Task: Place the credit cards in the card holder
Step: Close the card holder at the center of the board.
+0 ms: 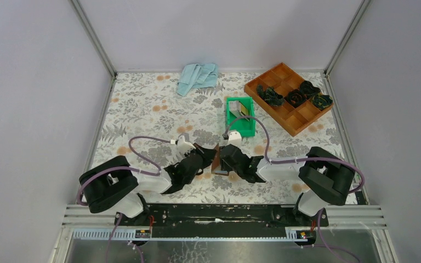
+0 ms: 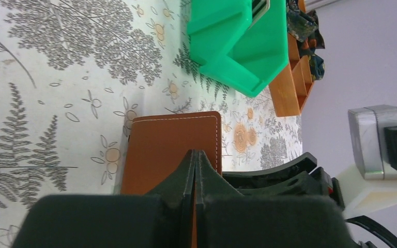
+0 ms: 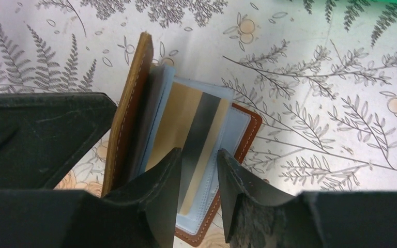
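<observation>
The brown leather card holder (image 1: 217, 160) stands open between both grippers. My left gripper (image 2: 194, 153) is shut on the edge of one cover (image 2: 170, 144) and holds it upright; this cover shows at the left of the right wrist view (image 3: 132, 103). The other half lies flat on the table. A gold-tan credit card with a dark stripe (image 3: 199, 121) sits in its light blue sleeve (image 3: 232, 137). My right gripper (image 3: 198, 157) is open, its fingertips apart just over that card. More cards (image 1: 243, 109) stand in the green bin (image 1: 240, 123).
An orange-brown wooden compartment tray (image 1: 283, 112) with dark bundles sits at the back right. A light blue cloth (image 1: 197, 76) lies at the back. The green bin (image 2: 232, 41) is just beyond the card holder. Frame posts and grey walls bound the floral table.
</observation>
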{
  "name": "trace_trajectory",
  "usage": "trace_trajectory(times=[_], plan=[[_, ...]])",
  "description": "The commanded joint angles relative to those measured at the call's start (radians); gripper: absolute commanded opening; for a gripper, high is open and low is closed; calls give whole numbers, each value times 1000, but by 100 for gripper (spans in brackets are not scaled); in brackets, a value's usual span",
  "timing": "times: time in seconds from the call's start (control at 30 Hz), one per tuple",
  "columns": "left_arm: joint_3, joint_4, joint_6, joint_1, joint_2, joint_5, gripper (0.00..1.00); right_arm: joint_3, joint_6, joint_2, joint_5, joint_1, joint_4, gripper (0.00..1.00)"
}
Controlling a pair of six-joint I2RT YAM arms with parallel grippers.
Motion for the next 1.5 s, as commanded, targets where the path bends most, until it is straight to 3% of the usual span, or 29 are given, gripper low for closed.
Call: trace_trajectory(times=[0.0,0.27,1.47], plan=[[31,52,37,-20,19,4,0,-44,-13,-30,-10,10,-211,41],[64,47,46,-47,71,22,0,-45,-22,-99,11,8,-251,45],[138,43,112,-166,145,8,0,-94,12,-299,54,8,-343,46]])
